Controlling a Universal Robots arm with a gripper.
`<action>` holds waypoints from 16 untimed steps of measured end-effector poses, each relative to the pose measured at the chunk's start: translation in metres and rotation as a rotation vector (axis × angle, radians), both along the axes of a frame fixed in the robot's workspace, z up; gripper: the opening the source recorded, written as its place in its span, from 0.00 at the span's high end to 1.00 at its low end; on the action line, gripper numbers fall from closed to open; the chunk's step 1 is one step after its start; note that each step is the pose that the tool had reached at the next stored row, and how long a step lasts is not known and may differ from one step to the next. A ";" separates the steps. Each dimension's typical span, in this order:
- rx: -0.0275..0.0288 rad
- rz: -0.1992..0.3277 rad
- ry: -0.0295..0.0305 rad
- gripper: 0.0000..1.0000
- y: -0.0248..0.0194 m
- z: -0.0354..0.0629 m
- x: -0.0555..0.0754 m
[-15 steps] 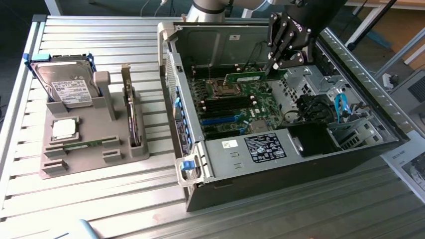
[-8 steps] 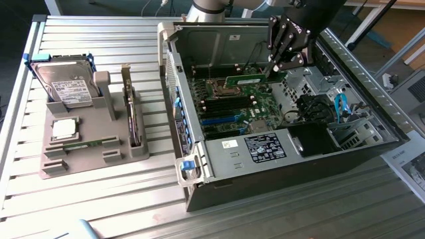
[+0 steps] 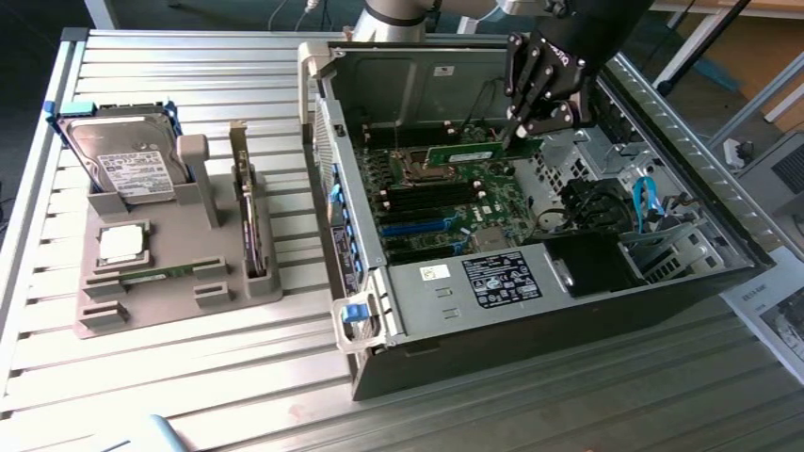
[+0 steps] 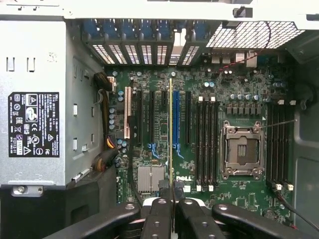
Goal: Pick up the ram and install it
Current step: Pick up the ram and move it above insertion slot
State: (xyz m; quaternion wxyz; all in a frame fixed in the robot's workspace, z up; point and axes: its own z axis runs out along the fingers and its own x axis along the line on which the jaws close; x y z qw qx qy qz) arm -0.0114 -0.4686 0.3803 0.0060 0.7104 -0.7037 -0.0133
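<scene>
Over motherboard, ram in jaws, edge-on

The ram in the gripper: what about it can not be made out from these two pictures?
- Chips and label: the wrist view sees the ram edge-on, as a thin line; in the exterior view they are too small.
- Gap to the motherboard: the wrist view looks straight along the stick; in the exterior view the stick covers what lies under it.
</scene>
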 end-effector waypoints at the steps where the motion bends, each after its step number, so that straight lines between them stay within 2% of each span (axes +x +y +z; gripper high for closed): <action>1: 0.0001 0.000 0.0000 0.88 0.0005 -0.0004 0.000; 4: 0.0002 0.000 -0.0001 0.88 0.0032 -0.0017 0.000; 7: 0.0003 0.000 -0.0001 0.88 0.0086 -0.0036 0.000; 10: 0.0001 0.000 -0.0001 0.88 0.0168 -0.0048 0.001; 13: -0.0001 0.000 0.0000 0.88 0.0295 -0.0062 0.002; 16: -0.0018 0.000 -0.0001 0.88 0.0372 -0.0073 0.003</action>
